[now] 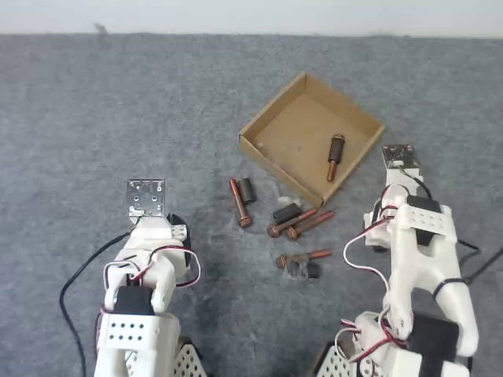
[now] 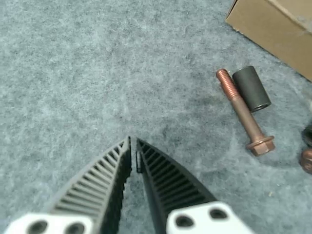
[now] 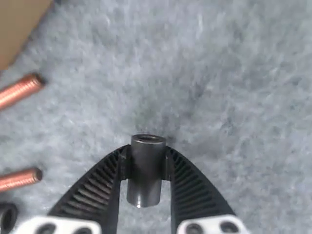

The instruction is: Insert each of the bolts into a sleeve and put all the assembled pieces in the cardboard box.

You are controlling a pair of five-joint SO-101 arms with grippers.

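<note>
Right now your right gripper (image 3: 146, 150) is clenched on a dark sleeve (image 3: 145, 178). The sleeve sits between the ribbed fingers with its open end pointing away from the wrist, over the grey carpet (image 3: 234, 73). Two threaded bolt tips (image 3: 19, 90) lie on the carpet off to one side of it.

Your left gripper (image 2: 133, 146) is pressed closed with nothing between its fingers, and it hangs over bare carpet. Near it lies a long bolt (image 2: 243, 113) with a second sleeve (image 2: 251, 88) just beside its threaded end.

From above, you see the cardboard box (image 1: 271, 161) at the far side of the table, nearer the right arm (image 1: 416, 236) than the left arm (image 1: 145, 251). One assembled piece (image 1: 335, 157) already lies inside it. In front of the box a pair of bolts (image 1: 292, 222) rests side by side, with a third sleeve (image 1: 286, 212) touching them. Closer to the arms, a lone bolt (image 1: 306, 256) lies with dark sleeve parts (image 1: 305, 269) just beside it; how many, you cannot tell.
</note>
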